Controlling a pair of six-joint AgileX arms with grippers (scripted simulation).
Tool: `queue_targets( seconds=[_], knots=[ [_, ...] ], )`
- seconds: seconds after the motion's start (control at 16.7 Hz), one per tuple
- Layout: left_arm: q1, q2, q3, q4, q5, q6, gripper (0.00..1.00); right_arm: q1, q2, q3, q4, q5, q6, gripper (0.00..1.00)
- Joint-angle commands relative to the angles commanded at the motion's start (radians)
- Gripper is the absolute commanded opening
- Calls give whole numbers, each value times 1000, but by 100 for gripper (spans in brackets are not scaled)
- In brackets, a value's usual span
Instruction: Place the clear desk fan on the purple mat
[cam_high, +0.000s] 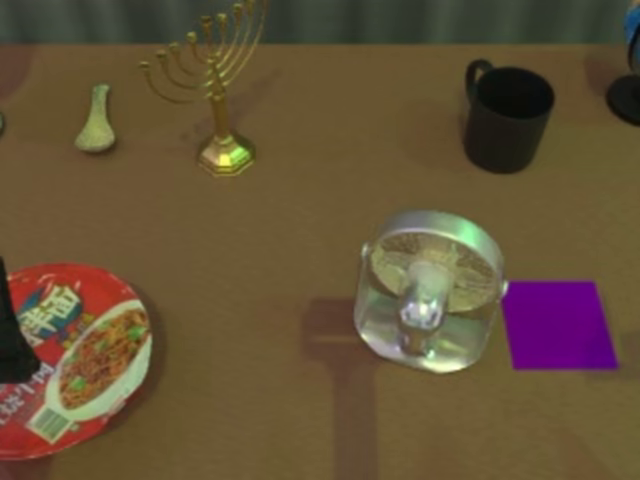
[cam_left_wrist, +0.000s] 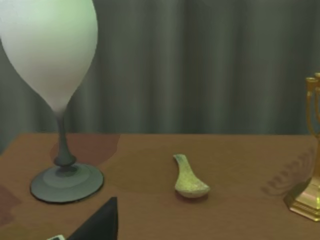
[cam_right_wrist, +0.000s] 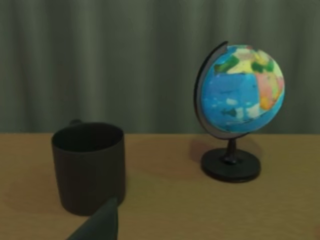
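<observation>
- You are looking down on a brown wooden counter (cam_high: 300, 180) with a grey curtain behind its far edge.
- The clear desk fan (cam_high: 430, 290), a glassy transparent fan with a round ringed grille and a central hub, stands right of the counter's middle, toward the near edge.
- The purple mat (cam_high: 558, 325), a thin flat vivid purple rectangle, lies just to the right of the fan; the fan's edge seems to meet the mat's left edge, and the mat's top is bare.
- No arm is at the fan. At the left edge of the top view you see a dark part (cam_high: 12, 330) over the noodle bowl, likely the left arm.
- A round red instant-noodle bowl (cam_high: 75, 360) with a printed lid sits at the near left corner.
- A gold branched candelabrum (cam_high: 215, 90) stands at the far left-centre, with a pale green ceramic soup spoon (cam_high: 96, 122) to its left.
- A black mug (cam_high: 505, 115) with a handle stands at the far right.
- The left wrist view shows a tall frosted white goblet (cam_left_wrist: 55, 75) on a dark stem and foot, the spoon and the candelabrum's base.
- The right wrist view shows the mug and a blue desk globe (cam_right_wrist: 240, 107) on a black stand.
- Each wrist view shows only a dark fingertip, so you cannot tell how wide either arm's jaws stand.
</observation>
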Motion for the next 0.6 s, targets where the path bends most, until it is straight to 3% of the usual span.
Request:
queue_targets(
  seconds=[0.3, 0.6],
  knots=[
    [0, 0, 0, 0, 0, 0, 100, 25, 62, 61, -58, -2, -25, 100],
    [0, 0, 0, 0, 0, 0, 100, 124, 376, 372, -310, -3, -132, 100]
  ],
)
